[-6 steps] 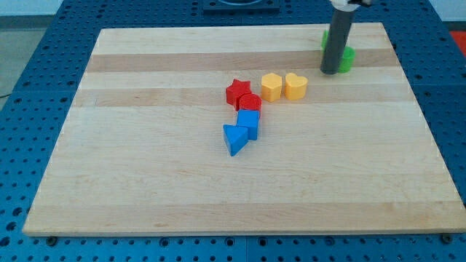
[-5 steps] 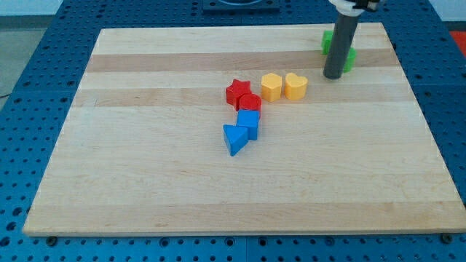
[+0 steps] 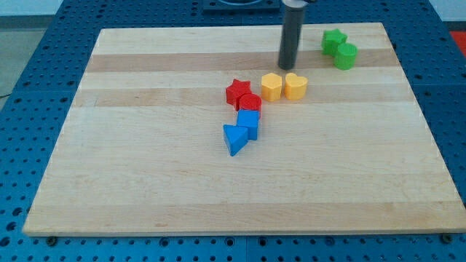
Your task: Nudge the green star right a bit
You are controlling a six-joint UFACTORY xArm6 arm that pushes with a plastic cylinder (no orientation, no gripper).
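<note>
The green star (image 3: 333, 38) lies near the board's top right corner, touching a round green block (image 3: 345, 56) just below and to its right. My tip (image 3: 287, 67) stands well to the left of the green star, just above the yellow heart (image 3: 295, 86) and the yellow hexagon (image 3: 271, 86). The dark rod rises from the tip to the view's top edge. The tip touches no block.
A red star (image 3: 236, 92) and a red block (image 3: 250, 102) sit at mid-board. A blue cube (image 3: 249, 121) and a blue triangle (image 3: 234, 138) lie just below them. The wooden board (image 3: 145, 182) rests on a blue pegboard table.
My tip has moved left, from beside the green blocks to above the yellow blocks. The green star and green round block now show in full. No block has visibly moved.
</note>
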